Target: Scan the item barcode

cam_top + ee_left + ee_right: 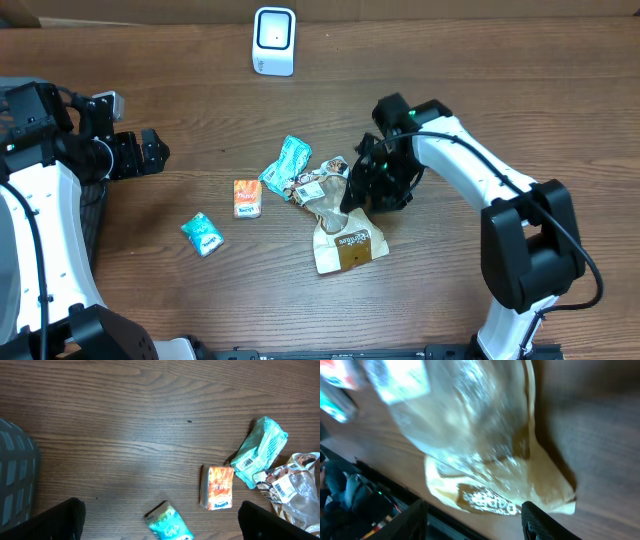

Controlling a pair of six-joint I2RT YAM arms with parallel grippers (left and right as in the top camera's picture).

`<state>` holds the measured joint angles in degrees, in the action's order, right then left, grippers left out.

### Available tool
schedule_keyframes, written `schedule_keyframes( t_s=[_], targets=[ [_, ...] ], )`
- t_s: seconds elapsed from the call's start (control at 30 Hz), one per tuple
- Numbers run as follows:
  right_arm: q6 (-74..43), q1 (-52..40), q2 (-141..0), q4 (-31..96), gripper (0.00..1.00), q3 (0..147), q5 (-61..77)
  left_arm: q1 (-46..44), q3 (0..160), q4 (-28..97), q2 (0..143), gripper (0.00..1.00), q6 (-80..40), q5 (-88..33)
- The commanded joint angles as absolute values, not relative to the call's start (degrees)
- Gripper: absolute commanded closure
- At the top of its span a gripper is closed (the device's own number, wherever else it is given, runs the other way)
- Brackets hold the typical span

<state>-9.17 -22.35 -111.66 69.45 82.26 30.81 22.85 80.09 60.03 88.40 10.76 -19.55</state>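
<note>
A tan paper bag with a clear window (347, 243) lies flat on the wooden table, its brown label facing up. My right gripper (358, 192) hovers low over its upper end. In the right wrist view the bag (485, 445) fills the frame, and the right gripper (475, 522) stands open, its fingers apart on either side of the bag's label end without touching it. The white scanner (273, 40) stands upright at the table's far edge. My left gripper (150, 152) is open at the far left and holds nothing.
Near the bag lie a teal packet (287, 162) with a barcode sticker (243, 463), an orange packet (247, 198) and a small teal packet (203, 234). A white label is on the bag's upper part. A grey basket (15, 480) sits at the left.
</note>
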Motion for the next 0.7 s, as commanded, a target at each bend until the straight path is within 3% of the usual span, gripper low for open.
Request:
schedule_keyframes(
  t_s=[0.0, 0.2, 0.5, 0.67],
  targets=[
    [-10.48, -20.27, -106.54, 69.49, 0.41, 85.25, 24.16, 22.48, 81.12, 59.96, 88.38, 0.00, 12.01, -20.40],
    [-13.23, -20.40, -106.37, 63.42, 0.27, 79.40, 21.76, 22.48, 81.12, 59.96, 88.38, 0.00, 12.01, -20.40],
    [-19.79, -20.73, -106.52, 48.97, 0.28, 67.46, 27.49, 22.48, 81.12, 59.96, 88.38, 0.00, 12.01, -20.40],
    [-31.09, -25.02, -106.54, 39.79, 0.32, 62.46, 29.21, 22.48, 81.12, 59.96, 88.38, 0.00, 12.01, -20.40]
  ],
)
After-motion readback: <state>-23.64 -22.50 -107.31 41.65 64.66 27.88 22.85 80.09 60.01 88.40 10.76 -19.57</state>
